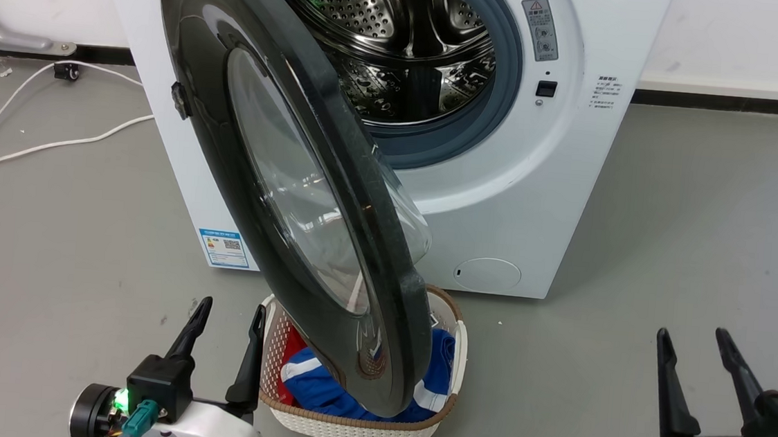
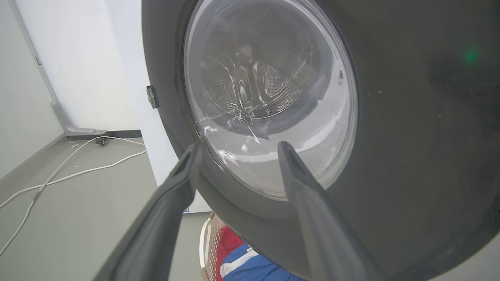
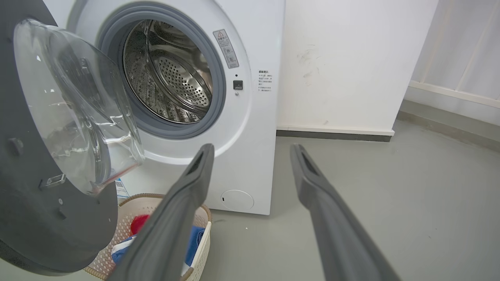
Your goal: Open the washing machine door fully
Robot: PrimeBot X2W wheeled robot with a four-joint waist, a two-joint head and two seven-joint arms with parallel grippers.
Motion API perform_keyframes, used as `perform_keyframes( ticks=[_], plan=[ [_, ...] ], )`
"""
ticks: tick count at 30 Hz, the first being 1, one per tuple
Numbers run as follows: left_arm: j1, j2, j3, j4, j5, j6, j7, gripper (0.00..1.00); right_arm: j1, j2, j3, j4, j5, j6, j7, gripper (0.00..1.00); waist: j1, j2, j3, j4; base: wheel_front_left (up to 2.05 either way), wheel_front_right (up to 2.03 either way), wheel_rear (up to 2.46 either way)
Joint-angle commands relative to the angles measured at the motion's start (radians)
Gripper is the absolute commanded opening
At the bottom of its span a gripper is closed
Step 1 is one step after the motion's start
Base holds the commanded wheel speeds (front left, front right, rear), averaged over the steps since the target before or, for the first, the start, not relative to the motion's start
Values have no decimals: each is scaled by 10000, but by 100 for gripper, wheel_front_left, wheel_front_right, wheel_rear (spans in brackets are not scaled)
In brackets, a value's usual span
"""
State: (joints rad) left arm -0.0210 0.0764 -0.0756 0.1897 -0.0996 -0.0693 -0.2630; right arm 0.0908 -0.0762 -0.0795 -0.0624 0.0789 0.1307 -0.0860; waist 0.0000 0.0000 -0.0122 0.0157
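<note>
Washing machine - white front-loader, stands on grey floor against a pale wall. Washing machine door swung well out from the machine's front, attached at its left side, standing roughly edge-on to the head view; glossy black ring, clear glass bowl bulging back toward the machine. Steel drum mouth in the machine's face is uncovered, grey gasket around it. White laundry basket on the floor just in front of the machine, under the door's lower edge, with blue and red clothes inside. Left gripper in front of the machine's left half, just beside the basket, fingers spread, holding nothing. Right gripper off the machine's right front corner, well apart from it - fingers likewise spread and empty. White cable trails over the floor left of the machine. Round filter cap low on the machine's front; blue label sticker at its lower left.
</note>
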Motion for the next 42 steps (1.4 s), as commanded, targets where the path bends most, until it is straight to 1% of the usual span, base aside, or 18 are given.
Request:
perform_keyframes(
  ticks=[1,7,20,21,22,23,29,33,37,42],
  plan=[
    [-118,-13,15,14,51,-6,-24,100,137,48,7,-1,-65,1,31,100,0,0,-6,0,0,0,0],
    [-137,-21,28,55,54,-23,-24,100,360,180,25,171,125,1,24,100,0,0,-41,-18,0,0,0],
    [-197,-6,85,223,3,-53,-24,100,220,267,207,330,293,0,-19,100,0,0,-58,-204,0,0,0],
    [-206,-5,98,244,-15,-54,-24,89,213,268,214,333,300,0,-15,100,0,0,-59,-216,0,0,0],
    [-221,-6,104,250,-34,-57,-24,39,205,271,221,333,289,1,-18,100,0,0,-58,-227,0,0,0],
    [-221,-9,104,301,-89,-76,-24,0,203,271,231,337,285,1,-14,100,0,0,-59,-237,0,0,0],
    [-298,-2,142,467,-217,-83,-24,0,149,273,309,347,359,0,-30,100,0,0,-54,-276,0,0,0],
    [-458,-3,171,460,-305,-7,59,0,130,274,339,369,395,1,-81,100,0,0,-61,-269,0,0,0],
    [-676,32,209,46,-424,49,313,0,123,273,352,395,405,1,-118,100,0,0,-79,-241,0,0,0],
    [-1120,192,236,-1074,-266,238,521,0,77,272,369,411,434,1,-186,100,0,0,-93,-217,0,0,0]
  ],
)
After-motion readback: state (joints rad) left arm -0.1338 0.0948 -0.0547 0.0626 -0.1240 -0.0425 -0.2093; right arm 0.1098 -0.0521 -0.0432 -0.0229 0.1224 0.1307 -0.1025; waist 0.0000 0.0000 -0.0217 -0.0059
